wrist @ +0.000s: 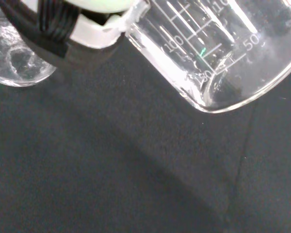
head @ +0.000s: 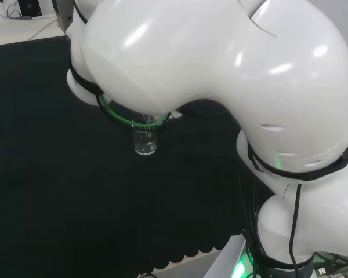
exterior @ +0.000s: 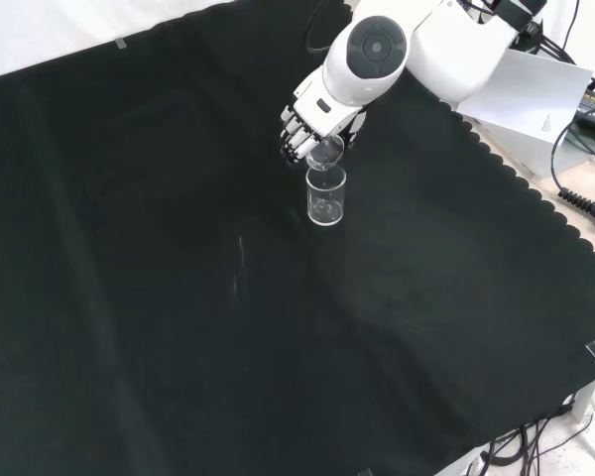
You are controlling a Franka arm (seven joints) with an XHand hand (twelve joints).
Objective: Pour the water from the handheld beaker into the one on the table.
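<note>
My hand (exterior: 302, 127) curls round the tilted beaker (exterior: 326, 152), its lip directly over the upright table beaker (exterior: 326, 194) mid-cloth (exterior: 178, 297); I think water is crossing, though clear glass hides it.

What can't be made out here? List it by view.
- Head view: the arm's white link covers the tilted beaker; below it stands the table beaker.
- Front view: the tilted beaker in the hand is too small to show any stream.
- Wrist view: the frame edge cuts off the tilted beaker; its water level is unclear.
</note>
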